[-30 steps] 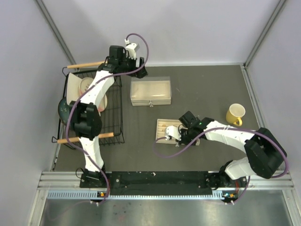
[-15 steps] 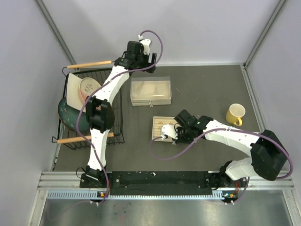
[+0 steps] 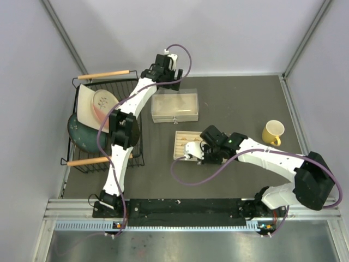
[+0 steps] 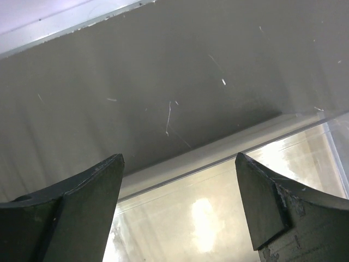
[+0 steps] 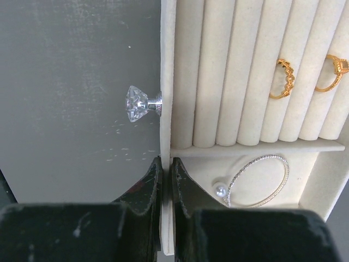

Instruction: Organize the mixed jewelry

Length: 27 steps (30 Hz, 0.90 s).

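The beige slotted tray [image 3: 184,145] is just above the table's middle. My right gripper [image 3: 205,155] is shut on its front wall [image 5: 166,65], beside a crystal knob [image 5: 137,102]; in the right wrist view the gripper [image 5: 166,161] pinches the wall from both sides. Gold rings [image 5: 284,79] [image 5: 334,73] sit in the tray's slots. A thin silver bracelet hoop [image 5: 262,158] and a pearl [image 5: 220,190] lie in the lower compartment. My left gripper [image 3: 168,85] is open and empty [image 4: 179,158] over the back edge of a clear box [image 3: 174,105].
A yellow cup [image 3: 272,132] stands at the right. A black wire rack [image 3: 134,148] with plates, a dark bowl and wooden handles sits at the left. The clear box's lid [image 4: 229,213] fills the lower left wrist view.
My left arm came down toward the clear box's back edge. My right gripper moved left with the tray, which shifted left and turned a little.
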Available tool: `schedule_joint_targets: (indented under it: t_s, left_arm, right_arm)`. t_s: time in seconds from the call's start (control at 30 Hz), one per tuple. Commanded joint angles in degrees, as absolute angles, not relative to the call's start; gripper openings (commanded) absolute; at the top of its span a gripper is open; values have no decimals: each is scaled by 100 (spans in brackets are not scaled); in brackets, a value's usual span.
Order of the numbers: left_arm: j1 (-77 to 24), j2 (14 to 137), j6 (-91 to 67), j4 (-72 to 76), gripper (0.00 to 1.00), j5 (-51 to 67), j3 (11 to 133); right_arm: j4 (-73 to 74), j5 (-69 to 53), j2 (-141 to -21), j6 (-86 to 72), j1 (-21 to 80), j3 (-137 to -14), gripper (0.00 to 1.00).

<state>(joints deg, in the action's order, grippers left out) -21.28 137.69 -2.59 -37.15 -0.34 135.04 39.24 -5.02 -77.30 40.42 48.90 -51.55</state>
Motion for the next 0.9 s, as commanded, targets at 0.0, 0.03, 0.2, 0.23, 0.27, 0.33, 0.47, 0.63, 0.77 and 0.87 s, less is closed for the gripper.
schedule_joint_targets:
  t_s: [0.0,0.03,0.2,0.23,0.27,0.33,0.47,0.63,0.77,0.87]
  left_arm:
    - [-2180,13939,-404,-3788,88,-272,13895]
    - [-2180,13957,-413,-3814,88,-246,13896]
    - [-2180,14036,-509,-3902,88,-97,13852]
    - [-2180,14036,-527,-3902,88,-36,13817]
    - [-2180,14027,-536,-3911,88,-26,13790]
    - [-2206,14001,-536,-3946,88,-26,13729]
    - [-2267,13878,-519,-4008,86,175,13545]
    - [-2364,13606,-527,-4017,82,281,13132]
    - [-2408,13474,-571,-4017,79,316,12859]
    - [-2417,13368,-650,-3999,77,387,12622]
  right_arm:
    - [3867,-396,-7532,3964,5019,-5484,0]
    - [3876,-387,-7524,3973,5036,-5502,0]
    - [3893,-325,-7523,4008,5133,-5590,0]
    - [3885,-325,-7541,4008,5176,-5633,0]
    - [3885,-308,-7558,4008,5194,-5660,0]
    - [3885,-308,-7611,4043,5221,-5721,0]
    - [3885,-290,-7673,4104,5221,-5809,0]
    - [3876,-281,-7708,4157,5221,-5845,0]
    - [3850,-246,-7699,4166,5221,-5836,0]
    - [3823,-220,-7655,4166,5221,-5792,0]
